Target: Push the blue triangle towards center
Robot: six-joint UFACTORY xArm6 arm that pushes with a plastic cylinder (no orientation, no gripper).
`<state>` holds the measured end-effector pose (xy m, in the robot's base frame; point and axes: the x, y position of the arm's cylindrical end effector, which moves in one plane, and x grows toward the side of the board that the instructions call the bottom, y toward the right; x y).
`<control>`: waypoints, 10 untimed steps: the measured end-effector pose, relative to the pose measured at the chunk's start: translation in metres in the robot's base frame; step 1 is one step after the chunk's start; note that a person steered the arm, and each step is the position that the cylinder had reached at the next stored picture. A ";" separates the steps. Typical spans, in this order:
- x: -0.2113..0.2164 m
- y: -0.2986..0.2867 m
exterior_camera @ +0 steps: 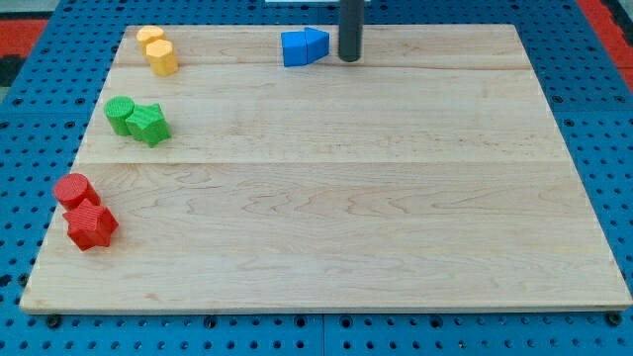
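Observation:
The blue triangle (316, 44) lies near the top edge of the wooden board (326, 198), touching a blue cube (294, 48) on its left. My tip (349, 57) stands just right of the blue triangle, close to it; I cannot tell if it touches. The rod rises out of the view's top.
Two yellow blocks (157, 49) sit at the top left. A green cylinder (120, 114) and a green star-shaped block (149, 124) sit at the left. A red cylinder (74, 190) and a red pentagon-shaped block (91, 225) sit at the lower left. Blue pegboard surrounds the board.

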<state>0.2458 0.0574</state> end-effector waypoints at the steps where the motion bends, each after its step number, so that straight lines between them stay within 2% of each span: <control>1: -0.027 0.008; 2: -0.027 -0.035; 4: -0.052 -0.052; 5: -0.038 -0.085; 6: -0.007 -0.074; 8: 0.027 -0.063; 10: 0.050 0.016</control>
<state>0.2954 0.0734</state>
